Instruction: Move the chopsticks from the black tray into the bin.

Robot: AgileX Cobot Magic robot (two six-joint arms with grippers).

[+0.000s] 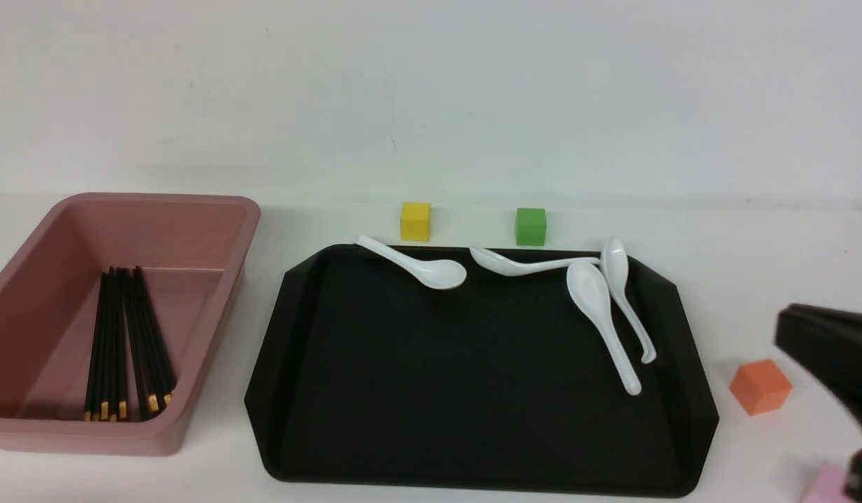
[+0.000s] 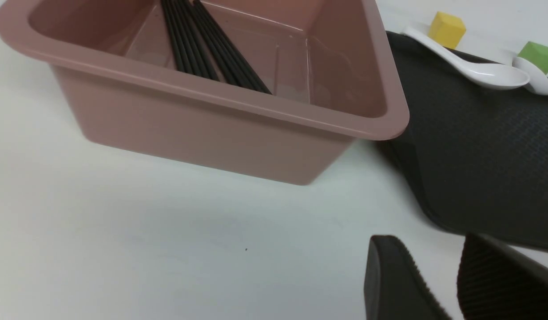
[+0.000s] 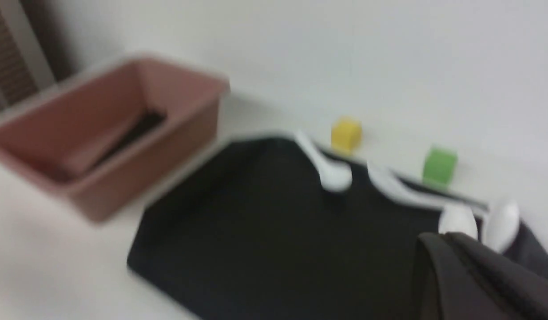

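Note:
The chopsticks (image 1: pixel 123 342) lie bundled inside the pink bin (image 1: pixel 158 200) at the left, yellow bands toward the near wall. The left wrist view shows the chopsticks (image 2: pixel 203 49) in the bin (image 2: pixel 212 129) too. No chopstick shows on the black tray (image 1: pixel 473 391). My left gripper (image 2: pixel 427 242) is open and empty over the bare table, near the bin's front and the tray's corner (image 2: pixel 478 155); the front view does not show it. My right gripper (image 1: pixel 784 328) is shut on nothing, just off the tray's right side, its fingers pressed together (image 3: pixel 438 240).
Several white spoons (image 1: pixel 598 300) lie along the tray's far and right parts. A yellow cube (image 1: pixel 415 221) and a green cube (image 1: pixel 530 226) stand behind the tray. An orange cube (image 1: pixel 760 386) and a pink block (image 1: pixel 829 485) sit right of it, close to my right arm.

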